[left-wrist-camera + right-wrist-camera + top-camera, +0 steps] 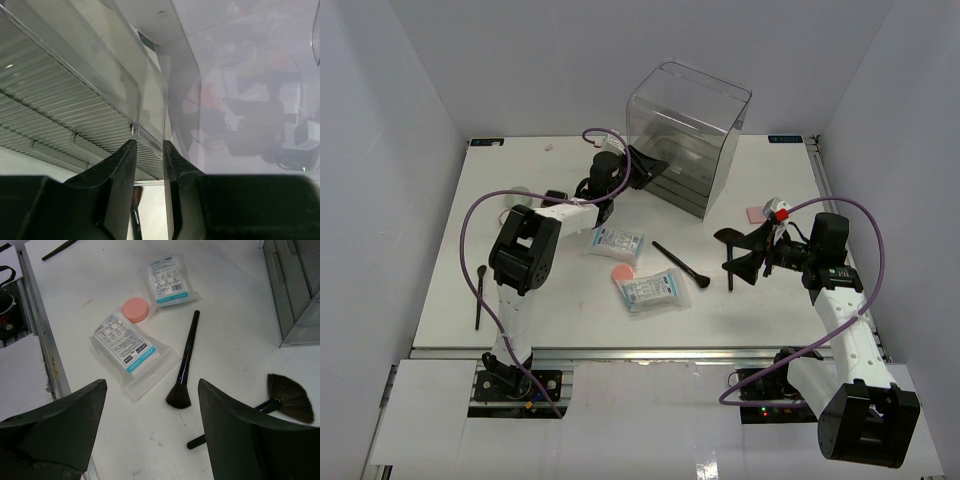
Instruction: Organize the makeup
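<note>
makeup strewn mid-table (570, 325), left gripper (148, 150) at the clear box (685, 130)

a sachet (169, 280) and a second sachet (127, 342) lie flat with a pink round puff (135, 309) between them. a black brush (184, 365) lies just beside them, and a fan brush (287, 399) lies further right. the right gripper (152, 390) hangs above these, spread wide and holding nothing. the left gripper's fingers stand narrowly apart on either side of a clear edge of the box; whether they pinch it i cannot tell.
</note>
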You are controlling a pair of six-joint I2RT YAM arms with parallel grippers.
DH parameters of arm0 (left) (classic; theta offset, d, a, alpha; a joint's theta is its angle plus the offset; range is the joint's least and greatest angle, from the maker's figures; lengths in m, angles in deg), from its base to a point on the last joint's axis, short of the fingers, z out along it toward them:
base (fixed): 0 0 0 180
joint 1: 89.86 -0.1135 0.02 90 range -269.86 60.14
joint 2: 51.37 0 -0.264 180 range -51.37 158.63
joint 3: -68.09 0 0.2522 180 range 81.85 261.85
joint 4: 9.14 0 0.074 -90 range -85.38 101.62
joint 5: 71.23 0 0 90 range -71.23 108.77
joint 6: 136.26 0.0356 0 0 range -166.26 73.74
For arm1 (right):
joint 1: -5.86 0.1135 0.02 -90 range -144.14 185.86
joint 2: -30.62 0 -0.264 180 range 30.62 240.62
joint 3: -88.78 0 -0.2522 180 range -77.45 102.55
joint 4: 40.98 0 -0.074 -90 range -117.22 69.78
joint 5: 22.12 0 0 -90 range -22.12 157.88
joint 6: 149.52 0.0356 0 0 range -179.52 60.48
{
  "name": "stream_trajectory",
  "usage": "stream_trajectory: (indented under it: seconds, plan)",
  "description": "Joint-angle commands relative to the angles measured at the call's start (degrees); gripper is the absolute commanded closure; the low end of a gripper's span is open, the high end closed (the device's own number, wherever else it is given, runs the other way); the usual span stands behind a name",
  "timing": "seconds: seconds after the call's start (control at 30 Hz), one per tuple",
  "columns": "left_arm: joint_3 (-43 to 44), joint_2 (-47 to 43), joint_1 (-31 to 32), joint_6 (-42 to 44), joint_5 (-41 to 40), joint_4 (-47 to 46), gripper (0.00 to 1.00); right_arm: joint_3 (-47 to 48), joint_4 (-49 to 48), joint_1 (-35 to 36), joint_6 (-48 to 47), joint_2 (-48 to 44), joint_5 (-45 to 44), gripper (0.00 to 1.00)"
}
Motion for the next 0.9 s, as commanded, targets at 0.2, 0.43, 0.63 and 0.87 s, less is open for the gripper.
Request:
stream_trajectory:
  seconds: [0.2,0.43,0.63,0.87]
  plan:
    - [0.5,-0.4,0.0,-1.7,0.4,-3.1,0.87,0.7,-2.1,-0.4,-1.3,-0.1,1.4,0.21]
    - [-4.8,-5.1,-0.4,0.0,2.4,-5.9,1.0,-0.5,-2.0,-0.4,-3.2,-0.7,1.2,0.22]
    - [-10.6,-11.0,-0.4,0.8,5.3,-9.8,1.0,-0.5,-2.2,-0.3,-3.9,-0.2,1.8,0.19]
    - [-16.1,-18.7,-1.3,1.2,6.5,-12.0,1.0,4.9,-2.4,0.1,0.3,5.2,1.1,0.17]
